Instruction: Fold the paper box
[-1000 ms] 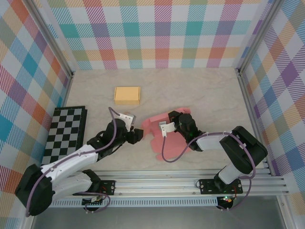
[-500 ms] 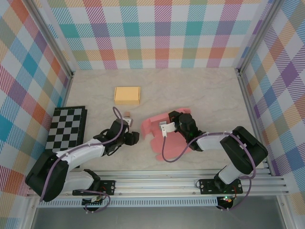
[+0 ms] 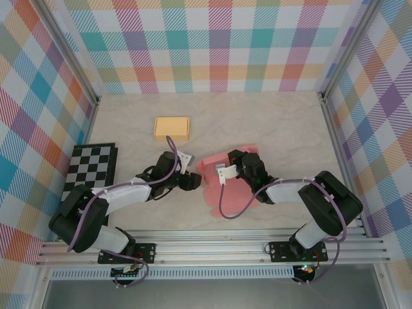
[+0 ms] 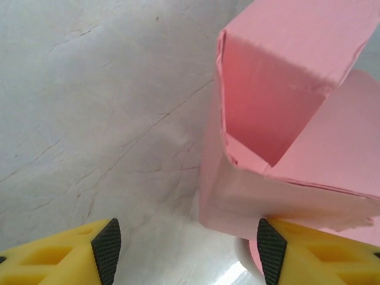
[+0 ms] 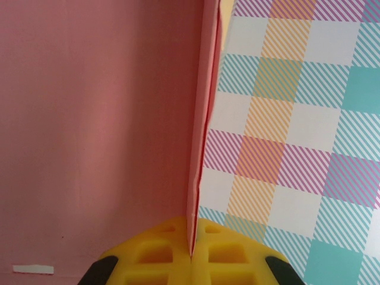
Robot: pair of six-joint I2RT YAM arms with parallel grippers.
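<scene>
The pink paper box (image 3: pixel 214 187) lies partly folded in the middle of the table, some walls raised. My right gripper (image 3: pixel 239 168) is over its far side, and the right wrist view shows it (image 5: pixel 191 252) shut on a thin upright pink wall (image 5: pixel 205 119). My left gripper (image 3: pixel 193 182) sits at the box's left corner. In the left wrist view it (image 4: pixel 189 249) is open, and the box's corner (image 4: pixel 279 119) rises just ahead of it. The corner's lower edge rests against the right fingertip (image 4: pixel 270 252). The left fingertip (image 4: pixel 107 249) is over bare table.
A flat yellow box (image 3: pixel 172 128) lies further back on the left. A black-and-white checkerboard (image 3: pixel 88 180) lies along the left wall. Plaid walls (image 3: pixel 219 45) close in three sides. The aluminium rail (image 3: pixel 212 248) runs along the near edge.
My left gripper drew back a little, turned, then moved right up to the pink box's left corner, with its jaws slightly wider. The right gripper kept its hold.
</scene>
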